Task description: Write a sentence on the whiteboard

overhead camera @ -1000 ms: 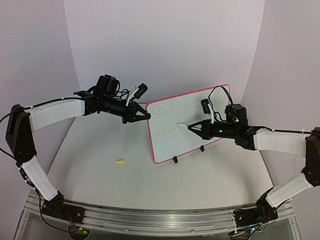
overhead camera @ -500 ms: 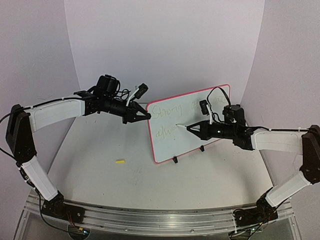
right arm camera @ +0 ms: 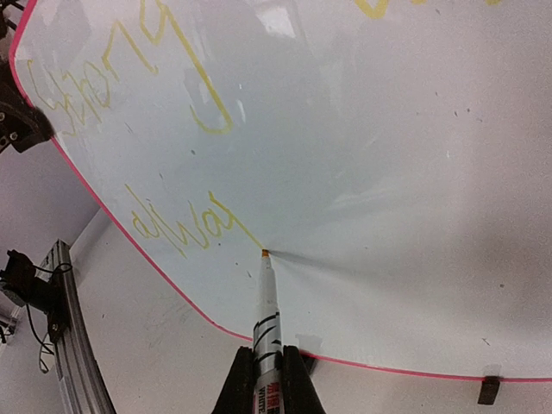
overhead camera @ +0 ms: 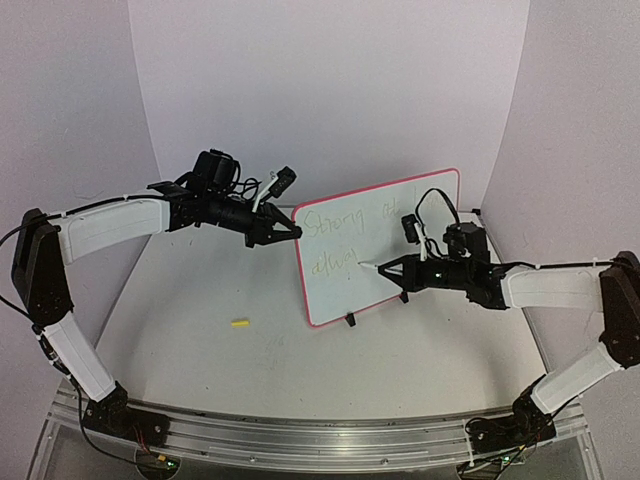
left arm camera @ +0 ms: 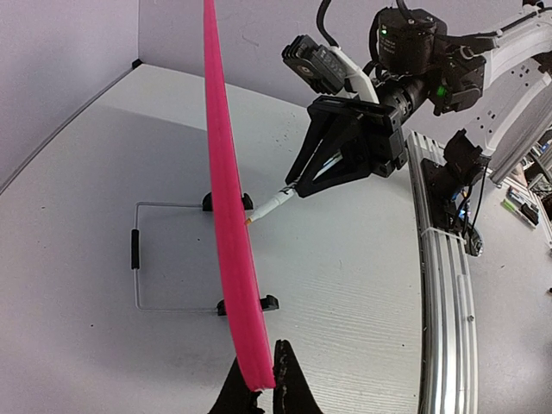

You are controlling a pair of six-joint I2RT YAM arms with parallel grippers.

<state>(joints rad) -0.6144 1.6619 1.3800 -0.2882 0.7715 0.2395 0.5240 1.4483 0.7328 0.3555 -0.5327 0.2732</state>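
Note:
The whiteboard (overhead camera: 385, 215) with a pink-red rim stands tilted on small black feet at mid table. The sentence (overhead camera: 335, 245) is faint yellow-green cursive in two lines on its face; it also shows in the right wrist view (right arm camera: 185, 224). My left gripper (overhead camera: 295, 232) is shut on the whiteboard's upper left edge, seen as a pink rim (left arm camera: 226, 216) between the fingers. My right gripper (overhead camera: 405, 270) is shut on a white marker (right arm camera: 266, 302). The marker's tip touches the board at the end of the second line.
A small yellow cap (overhead camera: 239, 323) lies on the table left of the board. A wire stand (left arm camera: 172, 254) sits behind the board. The aluminium rail (overhead camera: 300, 430) runs along the near edge.
My right gripper has moved the marker down and slightly right across the board, extending the second line. The left arm and the board have not moved.

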